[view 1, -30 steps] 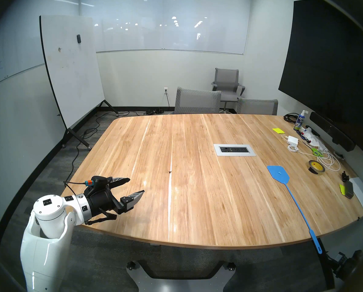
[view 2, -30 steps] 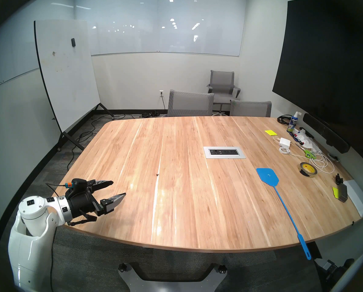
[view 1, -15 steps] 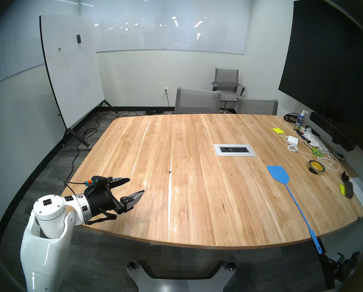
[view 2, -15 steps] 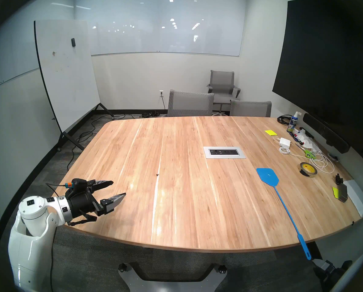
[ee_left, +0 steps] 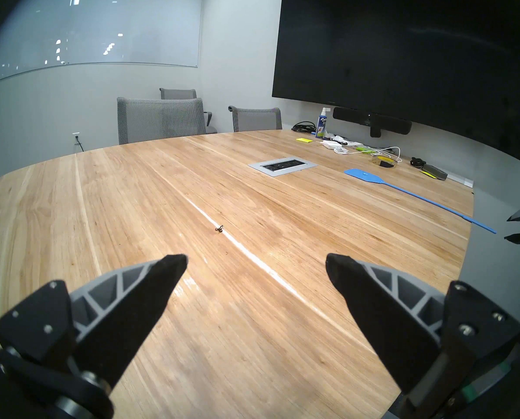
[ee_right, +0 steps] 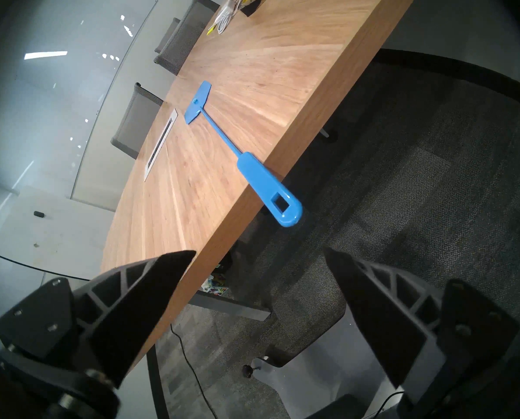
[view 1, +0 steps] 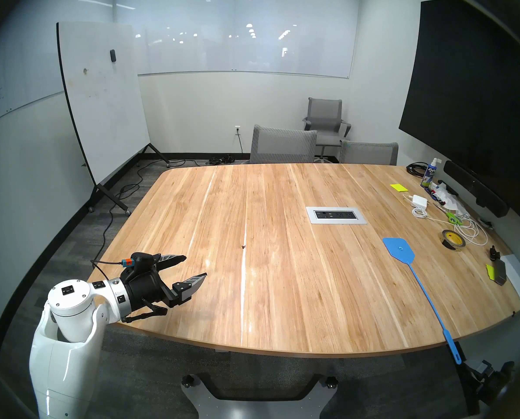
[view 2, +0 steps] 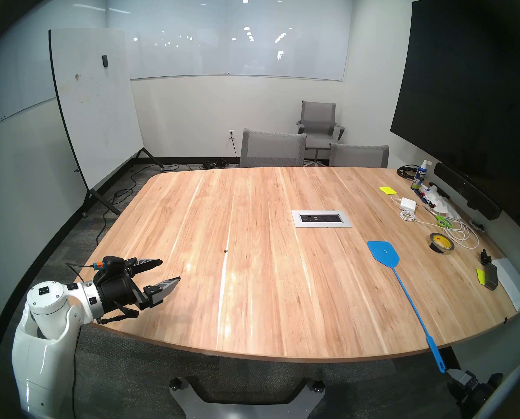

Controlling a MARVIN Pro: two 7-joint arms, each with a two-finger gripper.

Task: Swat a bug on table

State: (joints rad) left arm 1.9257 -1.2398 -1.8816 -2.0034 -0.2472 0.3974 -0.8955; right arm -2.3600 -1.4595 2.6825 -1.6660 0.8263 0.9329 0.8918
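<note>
In the head views, the tiny dark bug [view 1: 244, 246] sat on the light wood-plank table [view 1: 282, 288], left of centre, while the right pincer [view 2: 461, 379] had crept closer to the overhanging handle of the blue plastic fly swatter [view 1: 418, 282]. The left wrist view showed the left pincer [ee_left: 256, 262] wide open, empty, unmoved. The right wrist view showed the right pincer's jaws spread, empty, lining up below the swatter handle, so the pickup looked near.

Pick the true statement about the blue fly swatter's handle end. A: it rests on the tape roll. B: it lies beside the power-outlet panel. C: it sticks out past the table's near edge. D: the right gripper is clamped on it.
C: in the right wrist view the fly swatter's handle end overhangs the table edge, with the open right gripper short of it.
</note>
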